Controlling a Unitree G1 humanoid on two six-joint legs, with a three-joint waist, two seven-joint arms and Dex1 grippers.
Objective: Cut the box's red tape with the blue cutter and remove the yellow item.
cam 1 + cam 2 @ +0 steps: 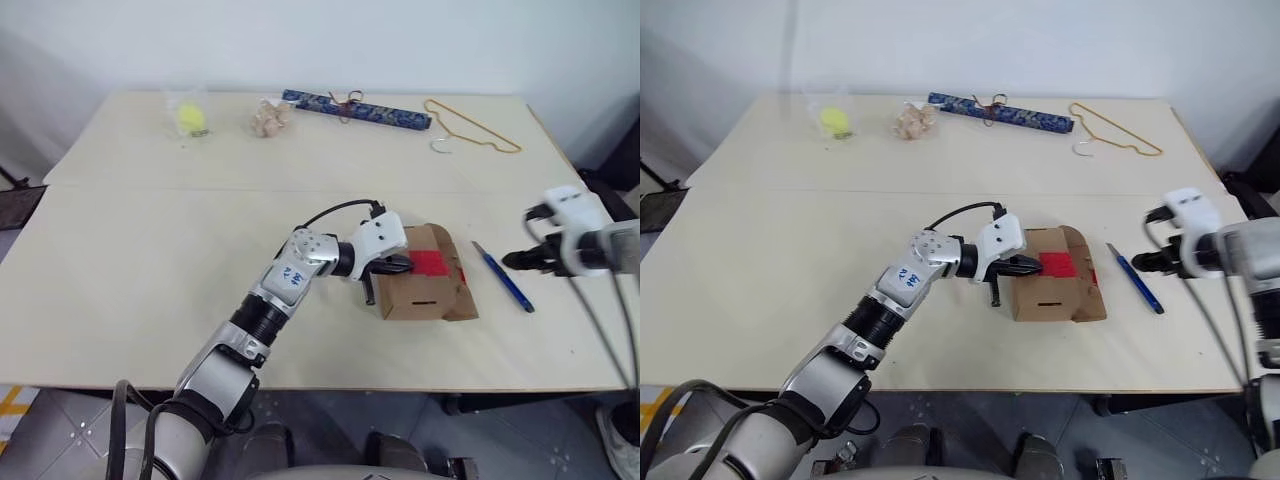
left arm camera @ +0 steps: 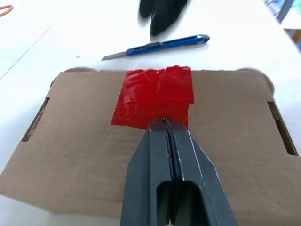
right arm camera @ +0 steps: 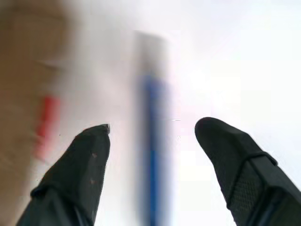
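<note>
The brown cardboard box [image 1: 425, 290] lies shut on the table with the red tape [image 1: 430, 263] across its lid. My left gripper [image 1: 403, 265] is shut, its tips resting on the lid at the near edge of the red tape [image 2: 155, 96]. The blue cutter [image 1: 503, 277] lies flat on the table just right of the box, blade end toward the far side. Above and right of it my right gripper [image 1: 520, 261] hovers open and empty; in the right wrist view the cutter [image 3: 150, 155] shows blurred between the two fingers. The yellow item is in plain view.
Along the far edge lie a yellow-green ball in a clear bag [image 1: 190, 118], a small pile of wooden pieces [image 1: 270, 119], a dark blue patterned roll [image 1: 355, 108] and a wire hanger [image 1: 470, 128]. The table's right edge [image 1: 585, 250] runs close behind my right gripper.
</note>
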